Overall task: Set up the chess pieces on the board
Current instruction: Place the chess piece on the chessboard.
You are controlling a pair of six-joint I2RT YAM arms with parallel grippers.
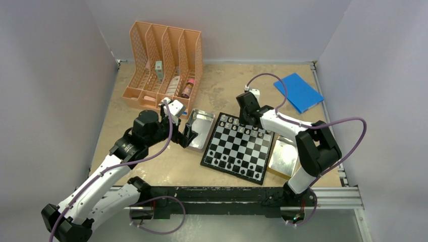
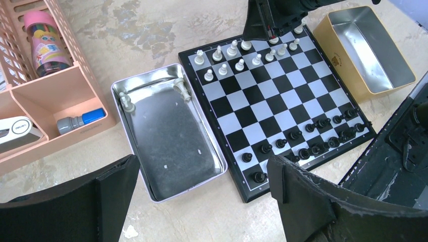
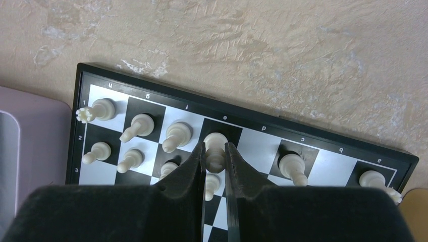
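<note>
The checkered board (image 1: 229,173) lies mid-table. White chess pieces (image 2: 237,55) fill most of its far two rows and black ones (image 2: 313,136) the near two. My right gripper (image 3: 214,148) is shut on a white piece (image 3: 215,140) over a dark back-row square. Whether its base touches the board is hidden. In the top view this gripper (image 1: 247,121) is at the board's far edge. My left gripper (image 2: 202,171) hangs open and holds nothing, above the near end of a silver tin (image 2: 151,191) left of the board (image 2: 275,103). Two white pieces (image 2: 181,89) lie in that tin.
An orange file rack (image 1: 161,65) with small items stands at the back left. A blue pad (image 1: 299,92) lies at the back right. A gold tin (image 1: 283,156) sits against the board's right side. The silver tin (image 1: 199,130) touches the board's left side.
</note>
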